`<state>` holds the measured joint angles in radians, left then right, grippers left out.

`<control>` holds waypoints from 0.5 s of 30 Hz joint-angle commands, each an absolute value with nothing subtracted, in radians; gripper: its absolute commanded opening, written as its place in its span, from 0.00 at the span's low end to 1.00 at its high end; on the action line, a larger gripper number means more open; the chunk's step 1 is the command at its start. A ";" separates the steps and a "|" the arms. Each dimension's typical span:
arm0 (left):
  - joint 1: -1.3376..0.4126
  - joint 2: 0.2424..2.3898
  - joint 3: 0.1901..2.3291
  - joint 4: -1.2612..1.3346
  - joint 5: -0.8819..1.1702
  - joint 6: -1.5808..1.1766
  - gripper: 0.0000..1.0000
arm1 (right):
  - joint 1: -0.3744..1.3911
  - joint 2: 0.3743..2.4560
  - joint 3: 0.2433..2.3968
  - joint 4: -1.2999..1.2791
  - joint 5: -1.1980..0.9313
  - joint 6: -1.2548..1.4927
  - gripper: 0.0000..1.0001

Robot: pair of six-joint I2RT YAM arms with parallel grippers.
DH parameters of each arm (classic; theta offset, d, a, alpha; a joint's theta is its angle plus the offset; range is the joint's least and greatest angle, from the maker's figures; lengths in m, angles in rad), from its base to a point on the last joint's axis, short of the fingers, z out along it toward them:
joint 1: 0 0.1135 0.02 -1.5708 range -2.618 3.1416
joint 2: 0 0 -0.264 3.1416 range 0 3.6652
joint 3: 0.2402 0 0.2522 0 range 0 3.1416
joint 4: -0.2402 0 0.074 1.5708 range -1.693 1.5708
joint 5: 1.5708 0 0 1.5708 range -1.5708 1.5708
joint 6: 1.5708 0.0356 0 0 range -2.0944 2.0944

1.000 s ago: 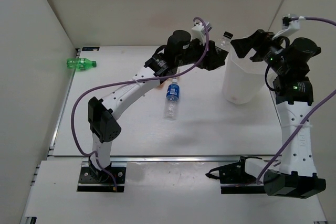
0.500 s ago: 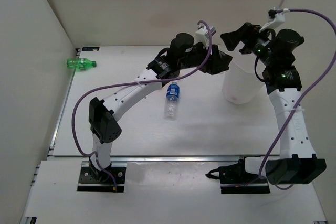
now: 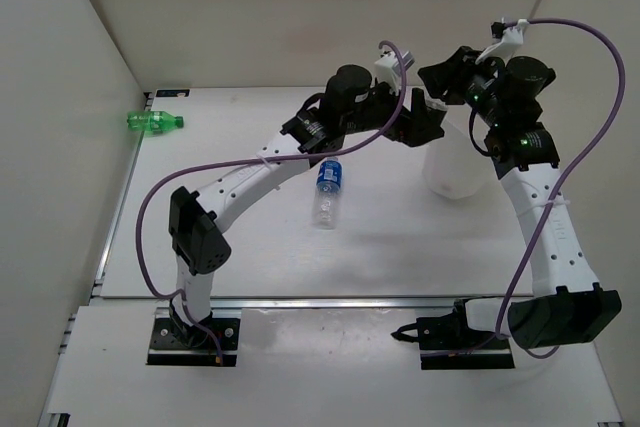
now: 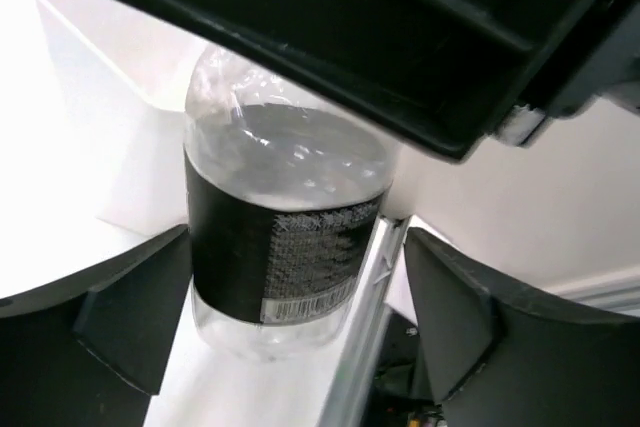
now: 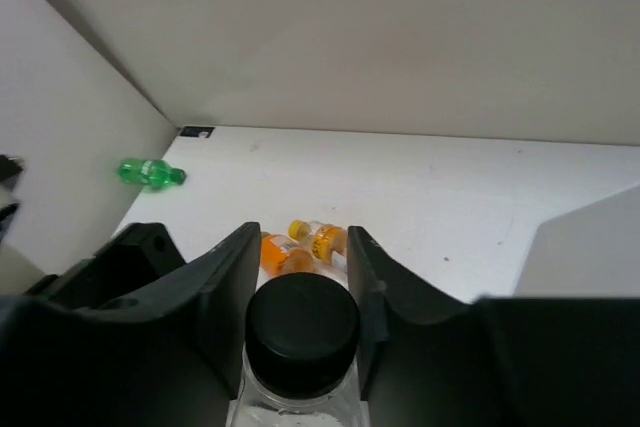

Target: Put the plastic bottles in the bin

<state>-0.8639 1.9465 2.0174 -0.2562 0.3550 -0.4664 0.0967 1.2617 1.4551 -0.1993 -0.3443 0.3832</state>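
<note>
A clear plastic bottle with a black label [image 4: 285,237] and a black cap [image 5: 302,332] stands upright in the air next to the white bin [image 3: 455,162]. My right gripper [image 5: 303,247] comes from the side, its fingers closed against both sides of the cap. My left gripper [image 4: 295,317] is open around the bottle's lower body, with a gap at the right finger. In the top view both grippers, left [image 3: 425,122] and right [image 3: 440,82], meet at the bin's left rim. Another bottle with a blue label [image 3: 327,190] lies on the table under the left arm.
A green bottle [image 3: 153,122] lies at the far left by the wall. Two orange bottles [image 5: 285,255] [image 5: 325,239] lie together on the table below the grippers. White walls close the table at the left, back and right.
My left gripper has opened off the black-label bottle. My right gripper has swung left from over the bin and closed on the bottle's cap.
</note>
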 commanded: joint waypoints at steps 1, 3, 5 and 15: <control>-0.862 1.833 1.990 -0.229 0.345 -0.451 0.99 | 0.087 1.256 1.529 -0.208 -0.289 0.313 0.00; -0.842 1.787 1.962 -0.271 0.339 -0.424 0.99 | 0.066 1.270 1.603 -0.242 -0.270 0.281 0.00; -0.821 1.737 1.887 -0.314 0.306 -0.397 0.99 | 0.020 1.285 1.661 -0.281 -0.232 0.227 0.00; -0.650 1.578 1.620 -0.379 0.229 -0.466 0.76 | -0.006 1.371 1.749 -0.373 -0.155 0.109 0.00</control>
<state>-0.6453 1.5791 1.6272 -0.3553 0.2405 -0.4549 -0.0467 1.3258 1.7123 -0.3256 -0.1764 0.1772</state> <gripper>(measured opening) 0.770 0.002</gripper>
